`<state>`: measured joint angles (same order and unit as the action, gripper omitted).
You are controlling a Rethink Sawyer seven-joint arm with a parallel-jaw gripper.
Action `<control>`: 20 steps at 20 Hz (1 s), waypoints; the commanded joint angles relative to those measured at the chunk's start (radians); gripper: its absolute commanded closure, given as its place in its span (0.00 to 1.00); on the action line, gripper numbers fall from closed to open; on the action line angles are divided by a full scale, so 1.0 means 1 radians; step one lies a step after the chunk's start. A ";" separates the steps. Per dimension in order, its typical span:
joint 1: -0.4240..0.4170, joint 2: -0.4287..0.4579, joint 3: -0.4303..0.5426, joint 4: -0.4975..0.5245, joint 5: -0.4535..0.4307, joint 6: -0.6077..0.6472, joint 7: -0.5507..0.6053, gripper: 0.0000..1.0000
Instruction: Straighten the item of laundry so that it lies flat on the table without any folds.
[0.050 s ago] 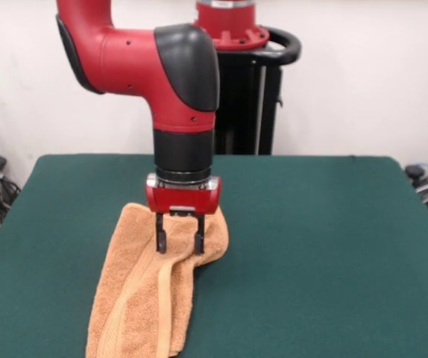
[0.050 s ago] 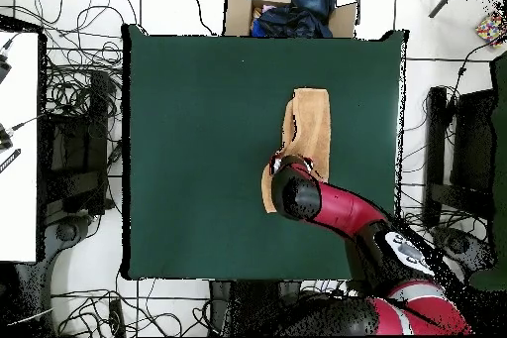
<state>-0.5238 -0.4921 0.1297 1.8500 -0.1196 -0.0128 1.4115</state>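
Towel [image 1: 143,298] lies on the green desk [image 1: 318,246], folded lengthwise into a long narrow strip, not flat. In the front view the strip runs from about mid-desk out to the desk edge at the bottom of the picture, where it passes out of sight; overhead [image 2: 315,121] it sits right of the desk's centre, one end pointing toward the edge by the cardboard box [image 2: 287,9], the other under the arm. A smoother woven band shows along the strip, with a doubled layer lapped over it; the lapped edge makes a ridge down the middle. No tag seen. The jaws [image 1: 179,243] hang straight down over the strip's inner end, the two fingers standing spread with a clear gap between them, tips touching or just above the cloth; I cannot tell whether any fabric sits between them, and nothing looks lifted. Handling, as a judgement: terry cloth, light, limp, no stiffness to push against, so it will drape and bunch rather than slide as a sheet; the felt-like top will likely drag on it, which helps the lower layer stay put while the upper one is peeled back. Best hold seems to be the free edge of the top layer near a corner, pinched thin so only one layer comes up, then drawn sideways across the strip's long axis. Risk: catching both layers and simply dragging the whole strip.
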 commanded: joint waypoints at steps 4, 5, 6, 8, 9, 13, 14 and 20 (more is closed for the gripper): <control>0.027 0.050 -0.009 -0.007 0.046 -0.046 0.238 0.00; 0.017 0.044 0.002 0.002 0.047 -0.047 0.242 0.00; 0.021 0.032 -0.004 0.010 0.045 -0.050 0.243 0.00; 0.036 0.027 -0.022 0.025 0.054 -0.079 0.262 0.00; 0.046 0.028 -0.034 0.032 0.057 -0.101 0.273 0.00; 0.086 0.037 -0.097 0.027 0.074 -0.142 0.281 0.00; 0.101 0.027 -0.120 0.022 0.081 -0.122 0.272 0.00; 0.245 -0.029 -0.296 0.042 0.154 -0.065 0.269 0.00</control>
<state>-0.3794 -0.4810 -0.0268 1.8505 -0.0649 -0.0967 1.4115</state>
